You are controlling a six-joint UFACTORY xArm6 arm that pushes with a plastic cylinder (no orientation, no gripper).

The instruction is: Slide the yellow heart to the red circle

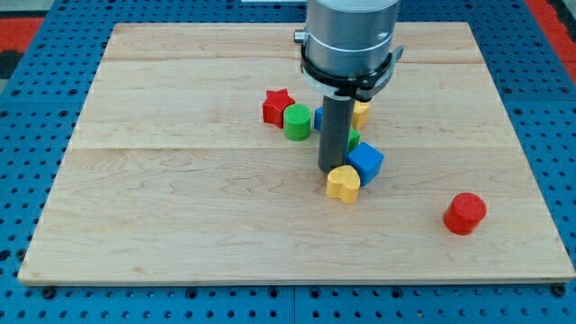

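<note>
**Tip against the yellow heart**

My tip (332, 169), the tool's bare rod end with nothing to grip, touches the yellow heart (343, 184) from the view's top-left. A blue cube (365, 162) sits just beside. The red circle (464, 213) lies well apart toward the worktop's (180, 225) right.

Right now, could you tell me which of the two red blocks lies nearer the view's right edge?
The red circle, alone at the lower right. The red star sits left of my tip, touching the green cylinder.
</note>
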